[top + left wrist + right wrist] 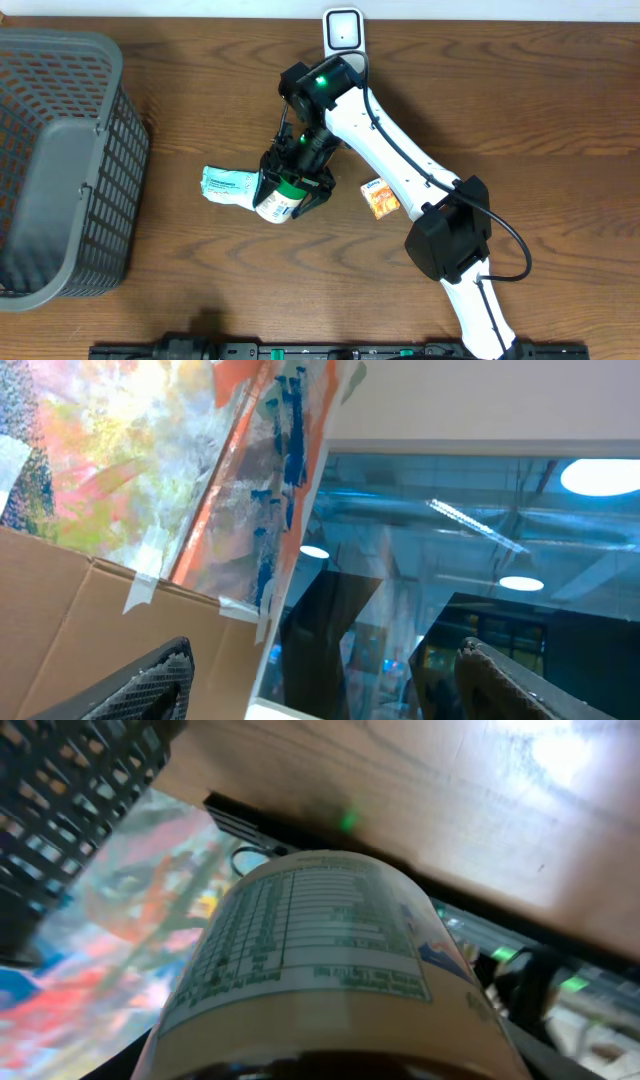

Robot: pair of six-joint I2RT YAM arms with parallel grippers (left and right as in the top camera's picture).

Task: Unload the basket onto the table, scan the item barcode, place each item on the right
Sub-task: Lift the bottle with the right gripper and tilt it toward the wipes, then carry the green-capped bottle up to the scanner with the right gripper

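I see the right gripper point(292, 185) clamped on the bottle point(280, 203) at mid-table, just beside a white pouch point(225, 185). In the right wrist view the printed label faces the camera. The scanner point(343, 30) sits well apart at the far edge. A small orange packet point(380, 198) lies near. The left gripper point(330, 685) has its jaws spread and holds nothing.

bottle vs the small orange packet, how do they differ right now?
The bottle sits clamped in the right gripper; the orange packet lies free on the table, untouched. The bottle is the bigger, rounded one, with a pale printed label; the orange packet is small and flat. Shared: both are printed retail items near the table's middle.
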